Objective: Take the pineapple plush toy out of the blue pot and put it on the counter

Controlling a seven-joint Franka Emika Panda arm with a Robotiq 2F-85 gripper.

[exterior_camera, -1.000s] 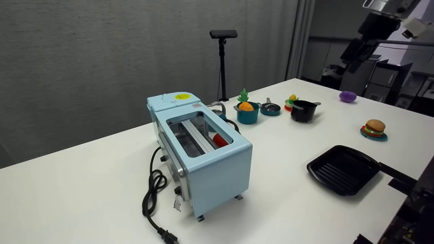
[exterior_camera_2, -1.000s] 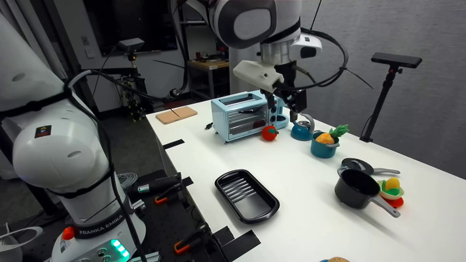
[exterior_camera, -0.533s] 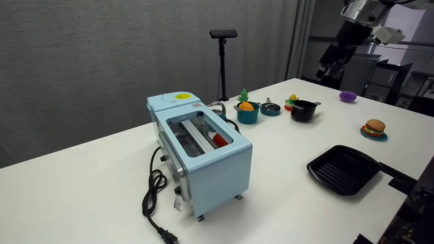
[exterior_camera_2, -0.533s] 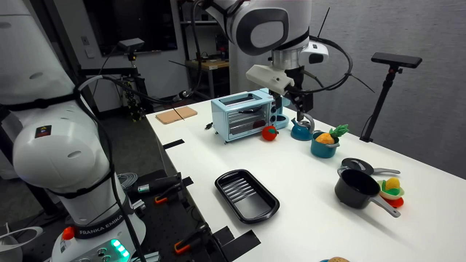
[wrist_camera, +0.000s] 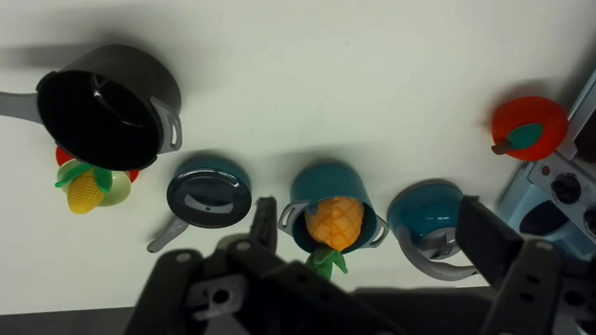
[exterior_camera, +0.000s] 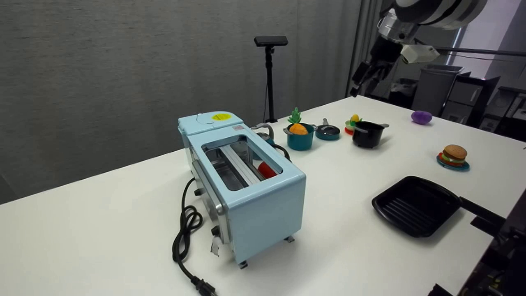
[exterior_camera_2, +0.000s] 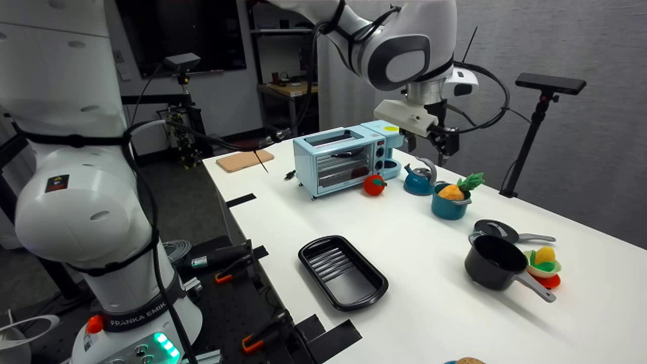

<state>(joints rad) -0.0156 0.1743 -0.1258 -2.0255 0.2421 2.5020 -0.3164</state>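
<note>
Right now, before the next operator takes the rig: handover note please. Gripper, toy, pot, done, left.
Gripper: open, holding nothing, raised above the counter.
Pineapple plush toy: in the blue pot, green top sticking out past the rim.
Pot: on the counter, between the kettle and the small pan.
Done: no grasp or lift yet.
Left: grasp toy, lift it clear of the pot, set it on the counter, release.

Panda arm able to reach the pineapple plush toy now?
Likely yes: the claw is open, and nothing covers the pineapple plush toy in the blue pot, though the kettle crowds one side.
</note>
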